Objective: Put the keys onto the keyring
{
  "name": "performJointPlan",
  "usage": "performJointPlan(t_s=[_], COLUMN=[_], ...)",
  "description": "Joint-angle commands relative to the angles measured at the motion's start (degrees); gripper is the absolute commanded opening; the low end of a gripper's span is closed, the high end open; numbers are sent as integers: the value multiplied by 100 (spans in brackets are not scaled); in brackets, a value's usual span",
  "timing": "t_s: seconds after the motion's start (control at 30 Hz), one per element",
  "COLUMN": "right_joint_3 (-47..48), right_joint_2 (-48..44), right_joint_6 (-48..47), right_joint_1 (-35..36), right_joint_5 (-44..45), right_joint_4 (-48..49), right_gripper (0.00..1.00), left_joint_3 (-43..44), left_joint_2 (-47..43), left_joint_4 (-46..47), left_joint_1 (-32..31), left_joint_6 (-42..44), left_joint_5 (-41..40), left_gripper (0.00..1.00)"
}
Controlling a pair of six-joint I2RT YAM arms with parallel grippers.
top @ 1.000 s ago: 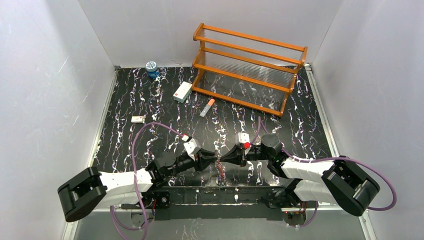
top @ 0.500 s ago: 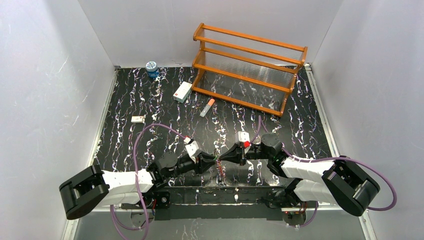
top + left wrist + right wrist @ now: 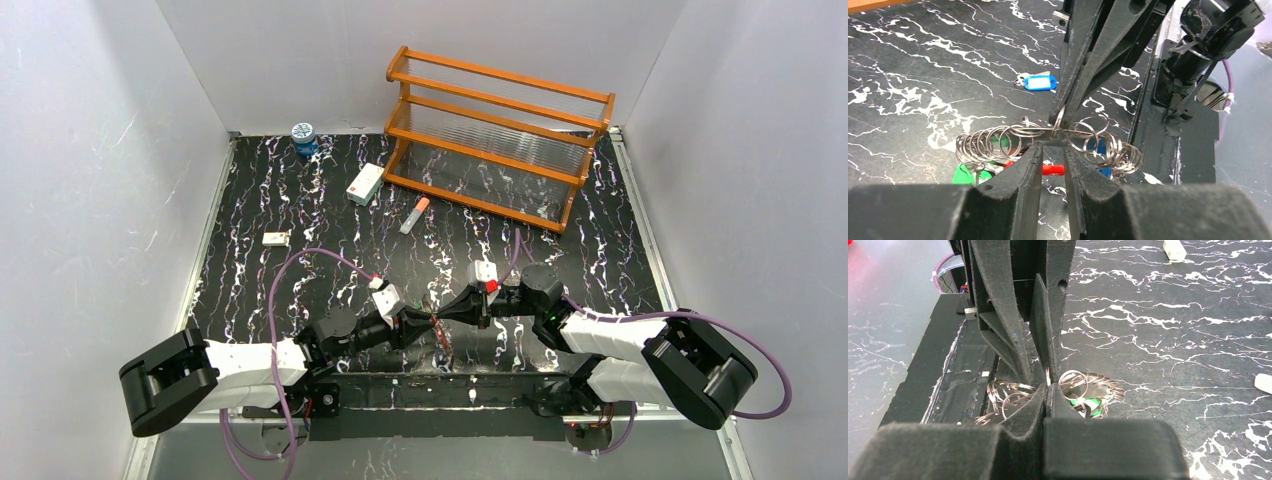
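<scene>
Two claws meet tip to tip over the near edge of the surface. We find the left claw narrow, its fingers still part open at the keyring. The wire's long axis runs crosswise to both claws and carries split rings and the green- and blue-headed keys. The right claw is fully closed, pinching the wire. A blue-tagged key lies loose on the surface, apart from the bunch; we judge the right arm nearer.
</scene>
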Motion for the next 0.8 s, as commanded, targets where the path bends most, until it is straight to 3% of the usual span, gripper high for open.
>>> performJointPlan(t_s=[0.0, 0.2, 0.63, 0.77], right_joint_3=[224, 196, 205, 202], right_joint_2=[-33, -55, -37, -41], right_joint_6=[41, 41, 77, 85], right_joint_1=[-21, -21, -21, -21], right_joint_5=[-159, -241, -267, -281], right_joint_4=[335, 352, 387, 394], right_gripper=[1, 1, 1, 1], left_joint_3=[145, 191, 292, 305], left_joint_2=[-30, -106, -105, -56], left_joint_4=[161, 198, 355, 371], left_joint_1=[-35, -35, -87, -97], left_joint_6=[268, 387, 709, 824], left_joint_5=[-352, -315, 273, 350], left_gripper=[20, 16, 17, 8])
